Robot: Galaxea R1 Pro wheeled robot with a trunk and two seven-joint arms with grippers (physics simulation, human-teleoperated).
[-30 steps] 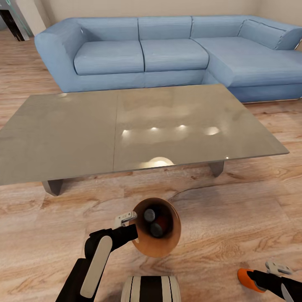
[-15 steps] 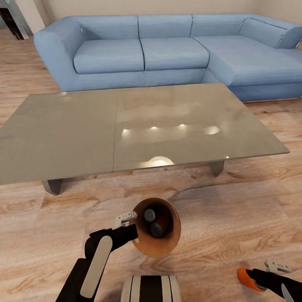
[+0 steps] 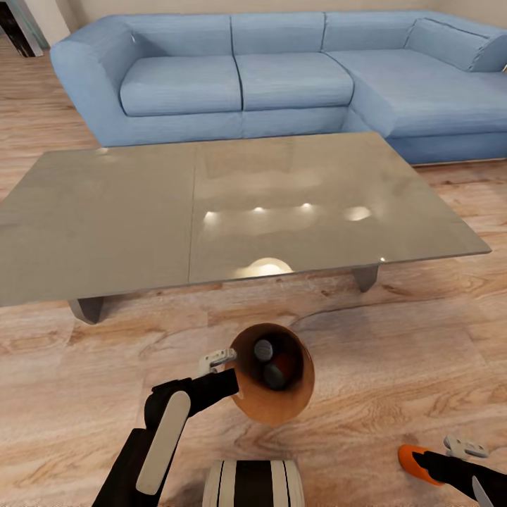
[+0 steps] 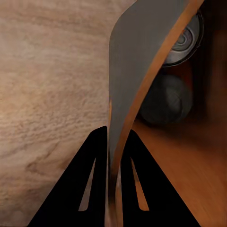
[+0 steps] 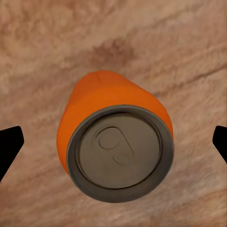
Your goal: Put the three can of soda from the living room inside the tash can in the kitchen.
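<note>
Nearest, the right gripper has its fingers spread wide around, but clear of, an orange soda can standing on the plank floor. Just beyond, the left gripper pinches the trash can by its rim; two cans lie inside. Centre the fingers, close squarely, then carry the can to the bin. Beyond the bin stands the grey table, then the blue sofa.

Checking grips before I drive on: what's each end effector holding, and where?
Left end effector pinches the trash can by its rim wall. Right: open around a soda can, contact unclear.
</note>
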